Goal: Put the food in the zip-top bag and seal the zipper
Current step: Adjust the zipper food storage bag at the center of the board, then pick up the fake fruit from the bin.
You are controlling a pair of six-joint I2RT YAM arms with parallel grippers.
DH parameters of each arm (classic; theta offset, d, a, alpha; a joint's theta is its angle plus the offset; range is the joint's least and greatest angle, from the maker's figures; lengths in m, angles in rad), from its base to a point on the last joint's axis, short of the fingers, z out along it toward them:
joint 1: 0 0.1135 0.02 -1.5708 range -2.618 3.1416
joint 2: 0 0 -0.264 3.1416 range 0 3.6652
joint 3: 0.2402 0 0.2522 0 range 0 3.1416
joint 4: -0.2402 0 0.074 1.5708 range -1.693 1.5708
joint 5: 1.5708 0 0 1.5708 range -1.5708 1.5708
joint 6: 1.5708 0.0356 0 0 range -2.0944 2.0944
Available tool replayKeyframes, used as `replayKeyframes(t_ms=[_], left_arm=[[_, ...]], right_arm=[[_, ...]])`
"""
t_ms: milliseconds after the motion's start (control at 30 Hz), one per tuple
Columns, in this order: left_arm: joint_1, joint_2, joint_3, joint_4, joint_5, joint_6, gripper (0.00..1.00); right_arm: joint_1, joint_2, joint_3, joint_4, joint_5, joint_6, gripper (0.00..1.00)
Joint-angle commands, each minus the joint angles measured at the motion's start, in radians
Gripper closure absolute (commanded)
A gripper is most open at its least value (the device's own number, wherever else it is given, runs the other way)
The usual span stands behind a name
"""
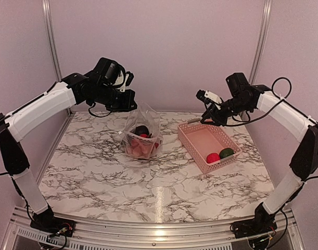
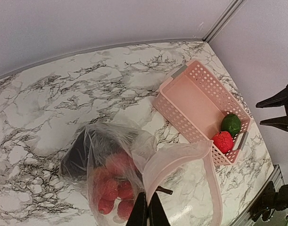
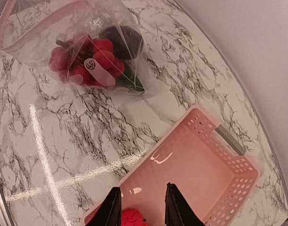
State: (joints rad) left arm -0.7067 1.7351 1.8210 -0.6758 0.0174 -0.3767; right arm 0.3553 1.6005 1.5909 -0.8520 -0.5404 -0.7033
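Top external view: one clear crinkly zip-top bag (image 1: 143, 125) mid-frame, red food (image 1: 140, 148) inside, top pinched by left gripper (image 1: 132, 104); right gripper (image 1: 205, 119), jaws apart, over one pink basket (image 1: 192, 136) holding one red toy (image 1: 213, 157), one green toy (image 1: 226, 152)

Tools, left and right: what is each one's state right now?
Left tool: closed, holding the zip-top bag by its rim.
Right tool: open, holding nothing.
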Motion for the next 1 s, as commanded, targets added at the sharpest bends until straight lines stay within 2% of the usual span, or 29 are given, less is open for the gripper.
replayKeyframes(t_ms=[0, 100, 300, 400, 767, 967], left_arm=[[0.0, 0.016, -0.012, -0.009, -0.013, 0.013, 1.0], [0.0, 0.015, -0.015, -0.006, -0.013, 0.013, 1.0], [0.0, 0.001, -0.039, 0.005, -0.013, 0.012, 1.0], [0.0, -0.002, -0.047, 0.005, -0.013, 0.014, 1.0], [0.0, -0.007, -0.074, 0.019, -0.013, 0.01, 1.0], [0.0, -0.014, -0.087, 0.024, -0.013, 0.01, 1.0]], right_arm=[[-0.039, -0.018, -0.072, -0.051, 0.087, -0.029, 0.69], [-0.042, 0.007, -0.108, -0.054, 0.153, -0.023, 0.66], [-0.042, 0.067, -0.134, -0.069, 0.219, 0.025, 0.46], [-0.042, 0.082, -0.158, -0.052, 0.268, 0.052, 0.4], [-0.045, 0.175, -0.185, -0.076, 0.353, 0.108, 0.33], [-0.045, 0.213, -0.2, -0.113, 0.344, 0.121, 0.3]])
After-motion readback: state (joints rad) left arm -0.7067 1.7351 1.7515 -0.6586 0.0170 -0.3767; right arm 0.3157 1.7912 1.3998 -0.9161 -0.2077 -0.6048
